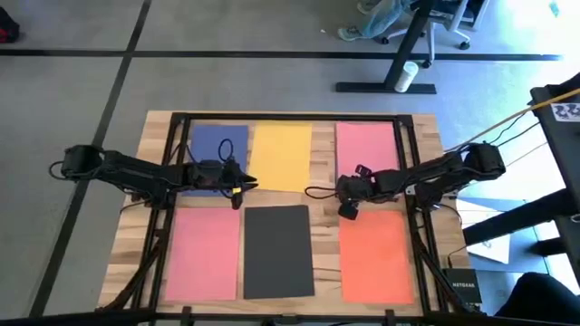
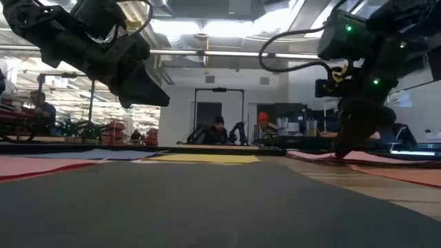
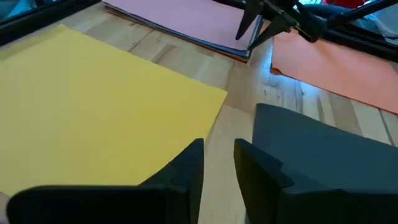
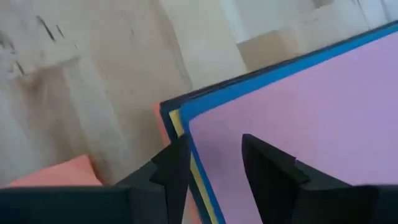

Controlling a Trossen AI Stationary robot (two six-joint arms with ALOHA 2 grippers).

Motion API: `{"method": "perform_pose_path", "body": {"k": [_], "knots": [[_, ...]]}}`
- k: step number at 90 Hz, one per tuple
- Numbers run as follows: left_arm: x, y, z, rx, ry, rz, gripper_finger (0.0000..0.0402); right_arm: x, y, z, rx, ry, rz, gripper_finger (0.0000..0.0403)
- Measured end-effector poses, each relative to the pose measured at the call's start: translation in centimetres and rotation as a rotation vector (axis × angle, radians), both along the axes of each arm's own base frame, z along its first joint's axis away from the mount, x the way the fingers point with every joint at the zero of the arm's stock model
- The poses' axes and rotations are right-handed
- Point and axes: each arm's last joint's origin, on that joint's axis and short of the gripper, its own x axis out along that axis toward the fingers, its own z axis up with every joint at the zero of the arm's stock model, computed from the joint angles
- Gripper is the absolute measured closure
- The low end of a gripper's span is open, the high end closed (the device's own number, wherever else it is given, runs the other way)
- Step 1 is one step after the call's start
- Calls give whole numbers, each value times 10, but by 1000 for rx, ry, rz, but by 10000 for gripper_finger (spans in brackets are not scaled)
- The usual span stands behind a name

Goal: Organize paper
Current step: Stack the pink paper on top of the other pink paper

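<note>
Six sheets spread over table (image 1: 426,136); stacking barely begun. Right gripper (image 1: 348,209), slightly open, empty, at pink stack (image 1: 366,145) upper right; left gripper (image 1: 243,186) slightly open, empty, center-left.

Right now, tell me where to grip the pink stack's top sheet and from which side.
Probably its near corner, where the right pincer already hovers open. The pink stack lies flat with blue and yellow edges stepped out beneath, so come from that corner and pinch only the top sheet.

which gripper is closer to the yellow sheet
Left. The left gripper sits at the yellow sheet's near corner; the right gripper is off beside the pink stack.
</note>
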Motion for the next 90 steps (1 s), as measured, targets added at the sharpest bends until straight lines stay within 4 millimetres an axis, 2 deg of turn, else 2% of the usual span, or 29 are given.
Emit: {"method": "perform_pose_path", "body": {"k": [19, 44, 90], "knots": [[0, 0, -1, -1, 9, 0, 327, 2, 0, -9, -31, 50, 9, 284], [-1, 0, -1, -2, 16, 0, 327, 0, -2, -6, -74, 56, 4, 395], [-1, 0, -1, -2, 15, 0, 327, 1, 0, -6, -36, 41, 15, 402]]}}
